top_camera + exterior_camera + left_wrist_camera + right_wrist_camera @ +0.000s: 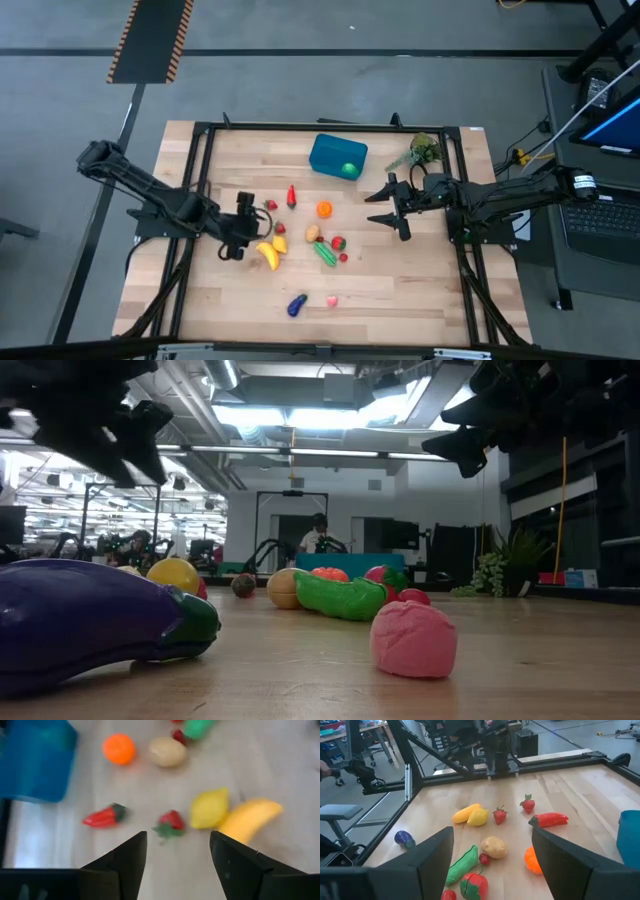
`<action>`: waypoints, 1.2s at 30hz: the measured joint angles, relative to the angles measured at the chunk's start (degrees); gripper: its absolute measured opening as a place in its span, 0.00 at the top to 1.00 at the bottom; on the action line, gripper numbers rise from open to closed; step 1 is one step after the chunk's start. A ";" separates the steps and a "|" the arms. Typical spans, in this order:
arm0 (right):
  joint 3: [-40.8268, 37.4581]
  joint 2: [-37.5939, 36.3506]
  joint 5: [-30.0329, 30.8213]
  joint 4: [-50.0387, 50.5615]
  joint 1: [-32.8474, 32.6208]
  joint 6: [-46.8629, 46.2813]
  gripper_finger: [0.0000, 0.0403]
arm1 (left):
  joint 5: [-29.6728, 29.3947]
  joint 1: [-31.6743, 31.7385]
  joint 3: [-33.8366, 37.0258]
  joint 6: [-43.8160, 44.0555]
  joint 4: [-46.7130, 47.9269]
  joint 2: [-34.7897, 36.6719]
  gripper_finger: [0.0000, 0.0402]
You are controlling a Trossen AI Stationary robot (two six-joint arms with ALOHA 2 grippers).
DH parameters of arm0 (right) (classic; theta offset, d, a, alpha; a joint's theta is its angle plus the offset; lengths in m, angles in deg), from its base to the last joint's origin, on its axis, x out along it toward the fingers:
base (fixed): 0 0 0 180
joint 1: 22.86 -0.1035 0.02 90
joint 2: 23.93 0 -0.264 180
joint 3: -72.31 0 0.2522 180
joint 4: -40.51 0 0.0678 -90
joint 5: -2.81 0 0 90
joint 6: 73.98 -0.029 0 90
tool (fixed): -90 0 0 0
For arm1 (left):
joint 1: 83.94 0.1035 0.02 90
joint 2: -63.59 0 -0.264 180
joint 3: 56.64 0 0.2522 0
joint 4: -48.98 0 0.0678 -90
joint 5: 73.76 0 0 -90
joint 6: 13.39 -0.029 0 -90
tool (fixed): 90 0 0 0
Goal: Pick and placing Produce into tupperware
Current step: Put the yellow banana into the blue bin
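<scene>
The left hand [246,224] hangs over the left half of the wooden desk [400,290] with its fingers [125,865] spread and nothing between them. In the left wrist view a strawberry [169,822] lies just ahead of the gap between the fingers, with a lemon [209,808] and a banana [247,819] touching each other just beside it and a red chili pepper [103,816] on its other side. Farther ahead lie an orange [119,748] and a tan potato [167,751].

The right hand [385,208] is held over the middle of the desk, fingers [430,857] also spread and empty. Between the two hands, from above, sit the orange [324,209], the potato [312,233], a green pea pod [325,253] and a red tomato [339,242]. In the right wrist view the potato [493,847] and pea pod [462,865] lie just ahead of this hand.

The teal tupperware [337,156] stands toward the far edge of the desk, well apart from the left hand and nearer the right; something green lies in it. A leafy sprig [420,152] lies to its right.

Near the front edge, apart from both hands, rest a purple eggplant [296,305] and a pink piece [331,299], both large in the low view.
</scene>
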 joint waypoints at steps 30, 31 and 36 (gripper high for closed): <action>0.00 0.00 -0.04 0.07 -0.01 -0.02 0.33 | 0.74 -5.71 -11.04 -5.66 6.50 -28.53 0.48; 0.00 0.00 -0.04 0.09 -0.01 -0.02 0.33 | 1.09 -5.53 -11.04 -5.66 6.35 -28.53 0.48; 0.00 0.00 -0.04 0.13 -0.02 0.04 0.33 | 4.42 -4.74 -11.04 -5.85 4.82 -28.53 0.48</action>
